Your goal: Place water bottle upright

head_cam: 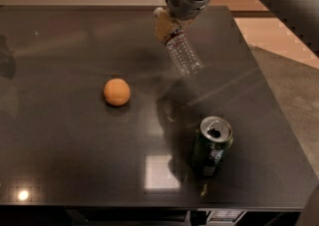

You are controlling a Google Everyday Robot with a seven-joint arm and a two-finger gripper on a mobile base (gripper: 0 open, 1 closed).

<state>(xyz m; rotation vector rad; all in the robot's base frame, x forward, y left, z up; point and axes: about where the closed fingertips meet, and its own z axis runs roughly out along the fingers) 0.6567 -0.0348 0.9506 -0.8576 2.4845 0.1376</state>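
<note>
The water bottle (184, 55) is a small clear ribbed plastic bottle. It hangs tilted above the dark table (60, 150), its base pointing down and to the right, its cap end hidden in the gripper. My gripper (167, 25) is at the top middle of the view, coming down from the arm, and is shut on the bottle's neck end with its tan fingers (161, 22). The bottle's base looks slightly above the table top.
An orange ball (117, 91) lies on the table left of the bottle. An open green drink can (212, 146) stands upright near the front right. The table's right edge borders a tan floor (279, 36). Bright light reflections show near the front edge.
</note>
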